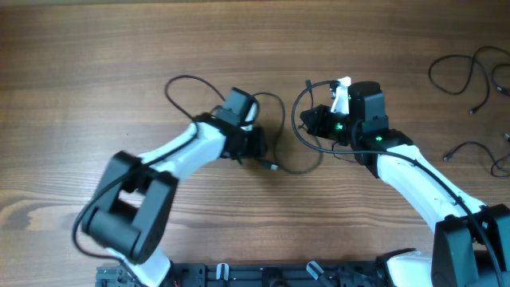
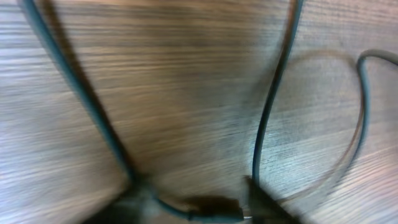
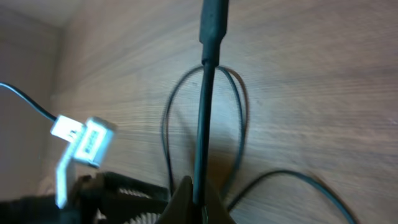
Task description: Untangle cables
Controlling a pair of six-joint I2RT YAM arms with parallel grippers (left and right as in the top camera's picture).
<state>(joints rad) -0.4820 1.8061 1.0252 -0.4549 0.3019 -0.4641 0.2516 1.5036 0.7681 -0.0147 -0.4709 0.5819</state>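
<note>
While both arms reach in over the wooden table (image 1: 96, 48), the cables lie in three lots, entered below.

Lot 1, at the right gripper (image 1: 312, 121). The fingers are pressed together and pinch a black cord (image 3: 204, 124). In the right wrist view the cord runs straight out from the fingertips (image 3: 183, 205) and thickens into a moulded sleeve (image 3: 214, 18) farther ahead. Thin strands (image 3: 166, 130) of cord arc on the table just beyond the fingers, on either side of the pinched length. The left gripper's white camera mount (image 3: 84, 138) sits off to one side of the gripper; from overhead it shows close beside the left wrist.

Lot 2, at the left gripper (image 1: 259, 147). It is partly open, though the left wrist view is smeared, and from overhead the wrist covers the fingers. Two dark cord runs cross the table ahead of it, and a curved strand (image 2: 364, 112) bends away to one side. From overhead, a cord loop (image 1: 179, 81) lies behind the wrist, and another strand curves round the gripper to a small plug (image 1: 273, 166) just beside it.

Lot 3, loose cables (image 1: 466, 68). These are separate loops with small plug ends, lying well apart from both grippers, out past the right arm, with a further piece (image 1: 478, 150) nearer that arm.
</note>
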